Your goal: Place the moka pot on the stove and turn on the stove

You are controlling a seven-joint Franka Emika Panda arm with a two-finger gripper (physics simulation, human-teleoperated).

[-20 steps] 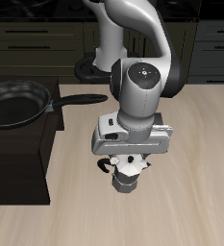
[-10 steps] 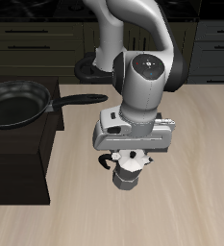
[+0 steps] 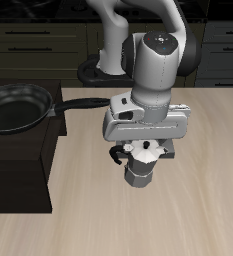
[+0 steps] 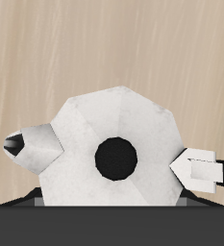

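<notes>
Surface: pale wood-grain table (image 3: 203, 215), with dark drawer fronts behind it.
Cabinet: large black block (image 3: 18, 165) at the table's edge, well apart from the pot.
Pan: black frying pan (image 3: 16, 108) lying on the cabinet top, its handle pointing toward the arm.
Arm: grey-and-white Franka arm (image 3: 156, 70) reaching down over the middle of the table, wrist directly above the pot.
Pot: silver faceted moka pot (image 3: 141, 166) upright under the wrist; in the wrist view its lid (image 4: 112, 144) fills the frame, with the black knob (image 4: 116, 159) at centre and the spout (image 4: 32, 144) to one side.
Gripper: the gripper (image 3: 142, 152) sits around the pot's upper part, fingers closed against it; contact is mostly hidden by the hand, so the grip is probable rather than plainly seen.
Pot height: whether its base touches the table cannot be told.
Stove: grey square plate beneath the pot, largely hidden by the pot and gripper.
</notes>
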